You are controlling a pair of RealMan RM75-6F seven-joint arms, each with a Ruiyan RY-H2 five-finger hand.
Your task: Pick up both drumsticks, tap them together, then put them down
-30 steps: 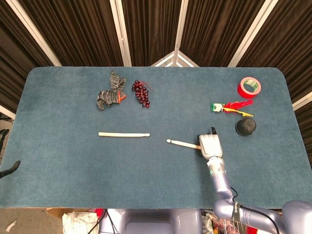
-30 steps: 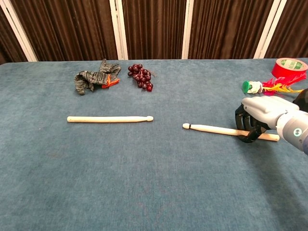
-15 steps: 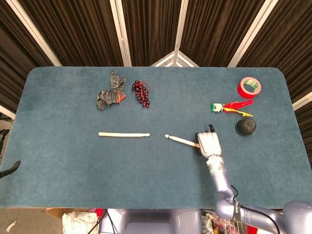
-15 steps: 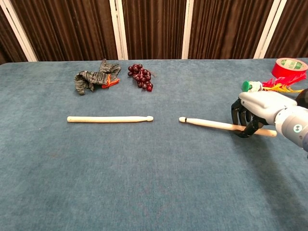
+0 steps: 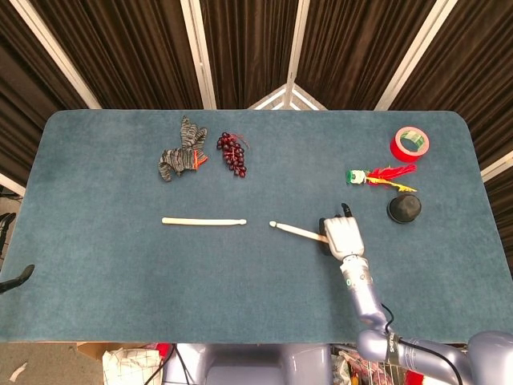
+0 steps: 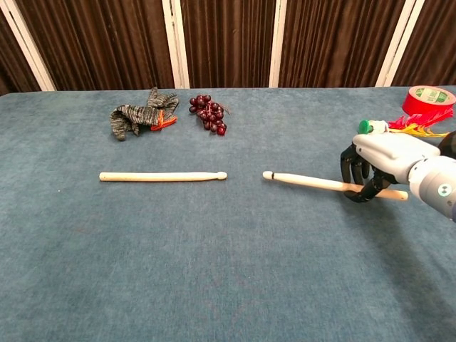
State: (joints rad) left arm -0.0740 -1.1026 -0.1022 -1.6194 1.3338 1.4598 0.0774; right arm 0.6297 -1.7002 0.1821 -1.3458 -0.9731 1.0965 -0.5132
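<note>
On my feeds: right hand (image 5: 340,235) has smooth pale grey-white shell over back, black fingers (image 6: 350,167) beneath. Wrist is glossy silver-lilac cylinder with small round green-and-white marking on side. Forearm same metallic lilac, segmented by darker joint rings. Black cable runs along lower arm near bottom edge of head view. Left hand just partly on head view, at left edge.

You're in a staged lab or studio | dark pleated curtains (image 5: 248,48) with white strips | blue carpeted surface (image 5: 104,257) | assorted props: tape roll (image 5: 410,143), fake grapes (image 5: 232,153)
</note>
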